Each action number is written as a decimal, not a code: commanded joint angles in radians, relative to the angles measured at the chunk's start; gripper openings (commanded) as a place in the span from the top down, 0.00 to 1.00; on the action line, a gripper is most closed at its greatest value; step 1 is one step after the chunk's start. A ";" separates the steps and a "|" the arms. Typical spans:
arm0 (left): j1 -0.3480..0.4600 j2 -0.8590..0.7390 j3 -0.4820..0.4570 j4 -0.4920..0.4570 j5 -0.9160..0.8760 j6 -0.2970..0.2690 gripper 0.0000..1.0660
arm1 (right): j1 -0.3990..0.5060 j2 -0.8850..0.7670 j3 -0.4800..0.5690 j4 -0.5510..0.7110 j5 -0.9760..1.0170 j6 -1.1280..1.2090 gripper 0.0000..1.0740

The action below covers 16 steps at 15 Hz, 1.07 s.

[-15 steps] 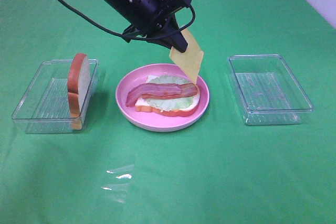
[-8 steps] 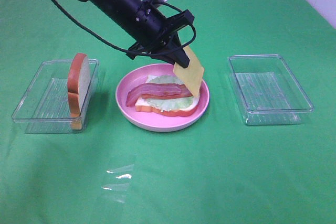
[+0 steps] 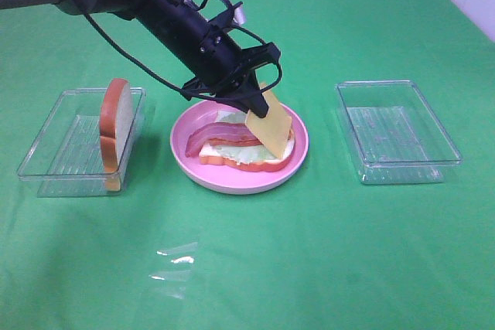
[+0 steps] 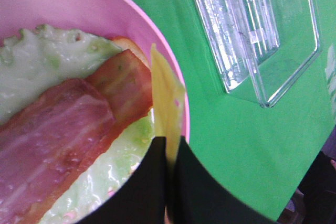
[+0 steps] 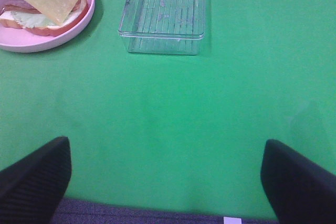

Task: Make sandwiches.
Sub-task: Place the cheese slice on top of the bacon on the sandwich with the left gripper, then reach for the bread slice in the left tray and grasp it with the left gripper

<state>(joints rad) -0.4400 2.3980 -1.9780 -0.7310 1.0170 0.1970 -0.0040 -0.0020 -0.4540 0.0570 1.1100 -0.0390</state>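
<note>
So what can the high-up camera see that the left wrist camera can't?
Only the high camera shows the bread slice standing upright in the left clear container, and the black arm. Only the left wrist camera shows, close up, the left tool pinching the cheese slice by its edge. Both show the pink plate, bacon, lettuce and the empty right container.

The table (image 3: 325,253) is covered in bright green cloth. A round plate (image 3: 298,161) is pink. On it, the bread slice (image 3: 267,165) is white with an orange-brown crust, the lettuce (image 3: 247,154) pale green, the bacon strips (image 3: 220,135) reddish-pink with paler streaks. The cheese square (image 3: 271,125) is plain yellow. The left gripper (image 3: 259,107) is black. Two clear containers (image 3: 398,133) have ribbed floors; the left one (image 3: 69,141) holds another white, orange-crusted bread slice (image 3: 114,125).
</note>
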 commanded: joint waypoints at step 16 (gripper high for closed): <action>-0.006 -0.065 -0.223 0.211 0.300 -0.146 0.04 | 0.001 -0.032 0.001 0.005 -0.002 0.003 0.13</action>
<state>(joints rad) -0.4400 2.3230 -2.2080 -0.5150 1.2080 0.0590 -0.0040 -0.0020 -0.4540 0.0600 1.1100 -0.0390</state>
